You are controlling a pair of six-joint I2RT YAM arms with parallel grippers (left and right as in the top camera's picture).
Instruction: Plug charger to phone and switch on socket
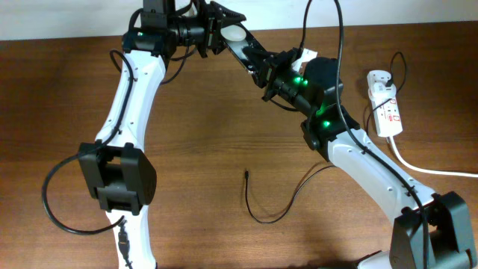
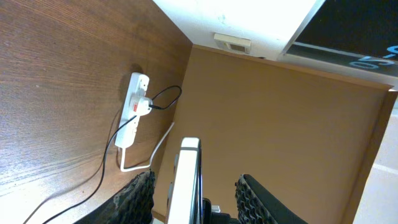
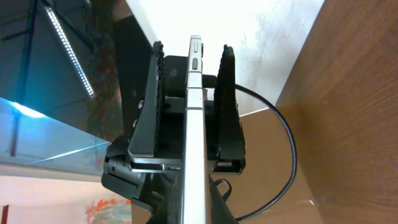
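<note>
The black phone (image 1: 237, 41) is held in the air at the back of the table, edge-on in both wrist views (image 2: 188, 180) (image 3: 194, 124). My right gripper (image 1: 263, 69) (image 3: 196, 214) is shut on its lower end. My left gripper (image 1: 222, 33) (image 2: 196, 177) is open, with a finger on each side of the phone's other end and a gap on both sides. The white socket (image 1: 386, 108) (image 2: 132, 109) lies at the right edge with the white adapter (image 1: 379, 78) plugged in. The charger's thin black cable (image 1: 270, 217) loops on the table, and its plug tip (image 1: 246, 174) lies free at the centre.
The socket's thick white cord (image 1: 429, 169) runs off to the right edge. Both white arms reach over the back half of the wooden table (image 1: 202, 149). A white wall (image 2: 280, 118) stands behind the table.
</note>
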